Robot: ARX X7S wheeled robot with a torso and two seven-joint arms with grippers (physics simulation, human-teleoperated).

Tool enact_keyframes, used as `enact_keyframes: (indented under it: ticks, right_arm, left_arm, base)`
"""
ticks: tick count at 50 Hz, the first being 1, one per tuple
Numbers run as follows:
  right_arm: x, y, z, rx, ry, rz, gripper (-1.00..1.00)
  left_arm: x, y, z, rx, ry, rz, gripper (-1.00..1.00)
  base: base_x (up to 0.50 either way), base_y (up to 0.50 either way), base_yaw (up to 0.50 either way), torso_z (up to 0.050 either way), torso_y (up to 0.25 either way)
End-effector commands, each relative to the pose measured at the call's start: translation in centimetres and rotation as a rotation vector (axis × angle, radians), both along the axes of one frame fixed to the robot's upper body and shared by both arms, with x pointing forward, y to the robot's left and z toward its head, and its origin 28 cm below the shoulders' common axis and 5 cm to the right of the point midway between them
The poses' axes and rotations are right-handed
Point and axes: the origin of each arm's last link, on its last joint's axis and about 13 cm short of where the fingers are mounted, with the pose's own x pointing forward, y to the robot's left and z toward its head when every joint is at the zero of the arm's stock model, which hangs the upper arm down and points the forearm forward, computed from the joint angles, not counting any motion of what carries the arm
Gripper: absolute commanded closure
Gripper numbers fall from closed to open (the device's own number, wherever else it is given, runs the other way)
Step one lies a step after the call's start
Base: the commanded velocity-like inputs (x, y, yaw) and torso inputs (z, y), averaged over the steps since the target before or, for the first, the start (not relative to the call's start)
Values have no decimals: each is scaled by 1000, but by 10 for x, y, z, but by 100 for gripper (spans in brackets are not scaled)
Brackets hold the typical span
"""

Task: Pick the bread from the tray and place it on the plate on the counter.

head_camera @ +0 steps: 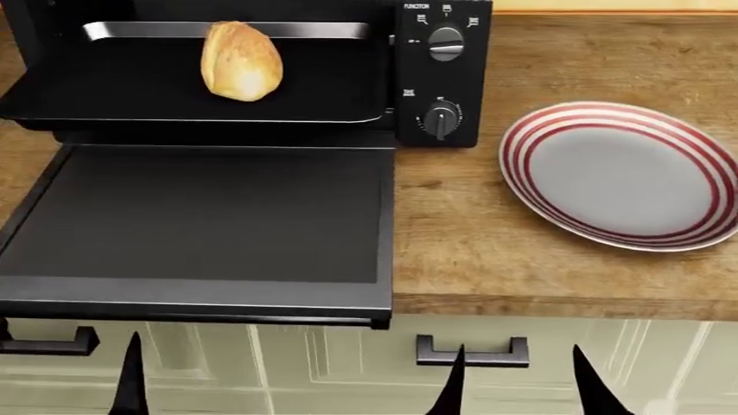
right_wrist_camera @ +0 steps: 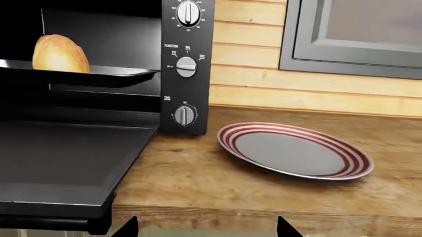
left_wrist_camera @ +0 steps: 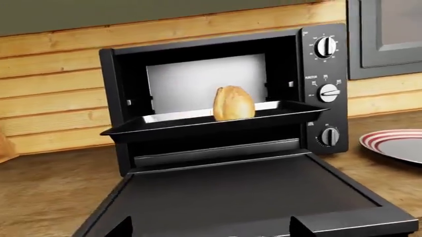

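Observation:
The bread (head_camera: 241, 60) stands on the black tray (head_camera: 116, 104), which is pulled partway out of an open toaster oven. It also shows in the left wrist view (left_wrist_camera: 233, 103) and the right wrist view (right_wrist_camera: 60, 54). The red-striped plate (head_camera: 623, 173) lies empty on the wooden counter (head_camera: 461, 251), right of the oven. My left gripper (left_wrist_camera: 211, 230) is open and empty, low in front of the oven door. My right gripper (head_camera: 524, 389) is open and empty, below the counter's front edge, short of the plate (right_wrist_camera: 295, 150).
The oven's black door (head_camera: 196, 216) lies open flat and juts past the counter edge, under the tray. The knob panel (head_camera: 442, 78) stands between the tray and the plate. Cream cabinets with dark handles (head_camera: 473, 350) are below. A wood-plank wall and a grey wall cabinet (right_wrist_camera: 356, 39) are behind.

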Motion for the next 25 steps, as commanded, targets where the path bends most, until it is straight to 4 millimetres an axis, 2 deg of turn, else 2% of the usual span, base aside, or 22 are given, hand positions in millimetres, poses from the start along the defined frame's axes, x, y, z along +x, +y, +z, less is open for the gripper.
enact_keyframes:
  ticks: [1,15,19,25]
  right_arm:
    - [0,-3,20,-22,-14,-8,-100]
    - [-5,-5,64,-93,-104,-30,-100]
    - [-7,-5,70,-105,-122,-29,-100]
    - [-8,-5,73,-120,-137,-25,-100]
  left_arm:
    - [-3,3,22,43,-27,-1,-100]
    - [-2,11,63,106,-71,-9,-100]
    - [-4,12,72,121,-88,-5,-100]
    - [-1,17,80,139,-113,15,-100]
  base:
    - [0,0,0,50,0]
    - [0,0,0,50,0]
    - [60,0,0,50,0]
    - [365,179,0,50,0]
